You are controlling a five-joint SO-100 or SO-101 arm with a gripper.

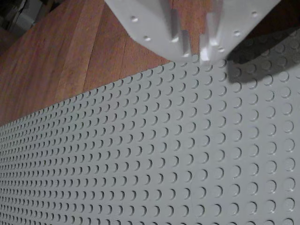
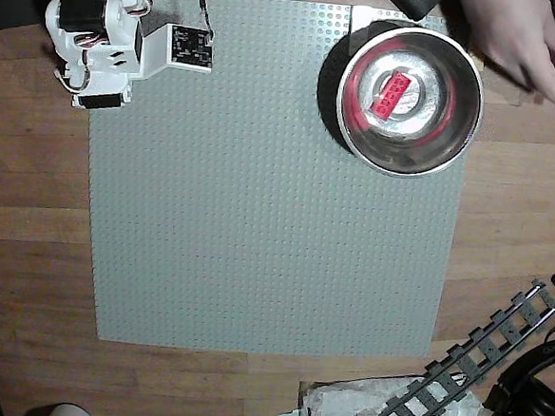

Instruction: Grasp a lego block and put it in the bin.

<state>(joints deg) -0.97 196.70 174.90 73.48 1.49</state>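
Grey baseplate (image 2: 260, 188) on wooden table (image 2: 27, 248)

**Around the grey plate: what else lies on the worktop**

We see a large grey studded baseplate (image 2: 270, 179) lying flat on a wooden worktop (image 2: 27, 248) of reddish-brown planks. In the wrist view the same baseplate (image 1: 154, 154) fills most of the picture, its rows of round studs running off to the left, with the worktop (image 1: 61, 56) showing beyond its edge. In the overhead view, near the bottom right corner, a dark grey piece of toy track (image 2: 476, 369) lies slantwise, partly over a crumpled clear plastic bag (image 2: 368, 414). Just beside the track's upper end we see black cables (image 2: 542, 379) at the picture's right edge.
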